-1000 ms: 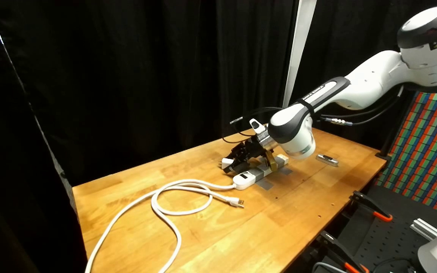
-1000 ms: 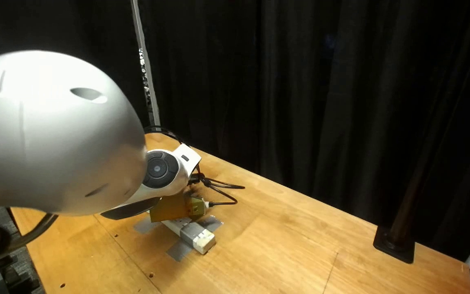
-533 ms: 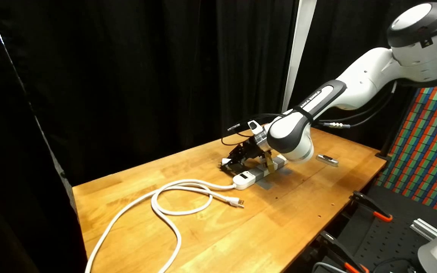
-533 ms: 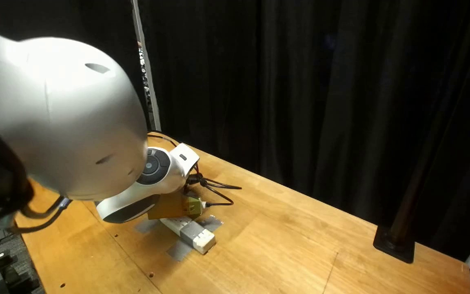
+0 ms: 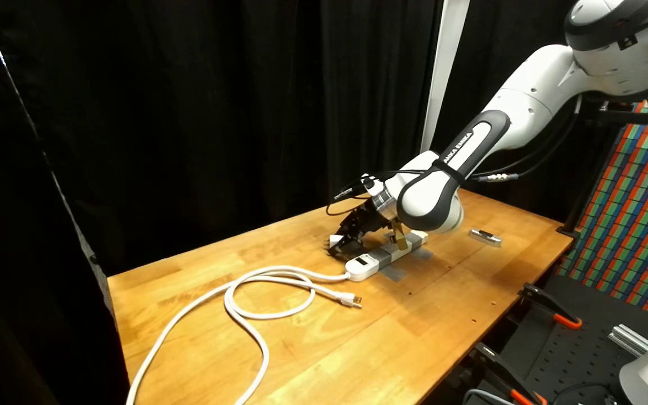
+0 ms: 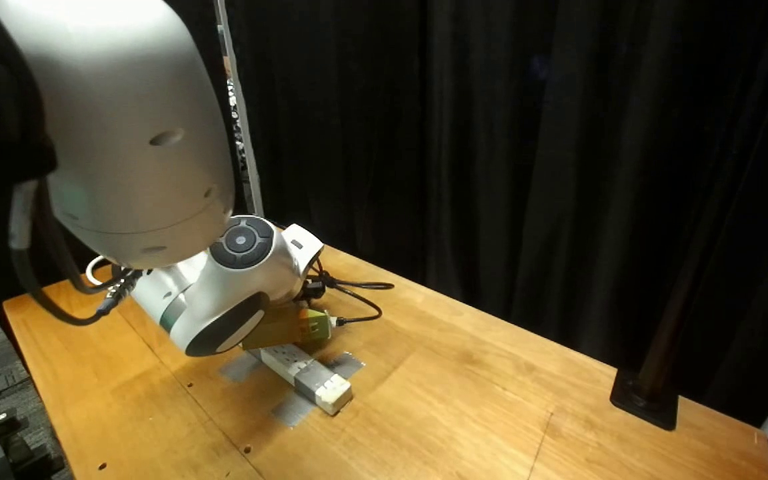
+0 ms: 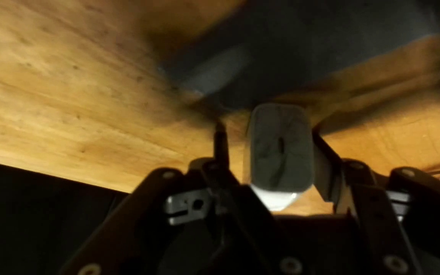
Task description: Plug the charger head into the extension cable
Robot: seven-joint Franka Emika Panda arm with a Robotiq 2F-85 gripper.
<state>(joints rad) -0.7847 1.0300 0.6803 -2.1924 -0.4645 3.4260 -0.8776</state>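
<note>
Both exterior views look down, sharing the extension cable (image 5: 367, 268); the wrist view sits close, charger head (image 7: 281, 151) near the centre.

White on the boxy charger head (image 5: 335, 241), white again on the long power strip (image 5: 360, 270) banded in grey tape (image 6: 313, 377), and its thick looping cord (image 5: 270, 316). Black jointed gripper (image 7: 268, 131), honey-brown wooden table (image 5: 346, 349), black cloth curtain (image 5: 189, 112), a panel (image 5: 639, 242) chequered orange-red, green and blue.

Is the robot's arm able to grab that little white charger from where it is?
Probably yes: in the wrist view, its pincer looks open, with a finger on each side of the charger. Table shows through a gap on one side, and nothing seems in the way.
</note>
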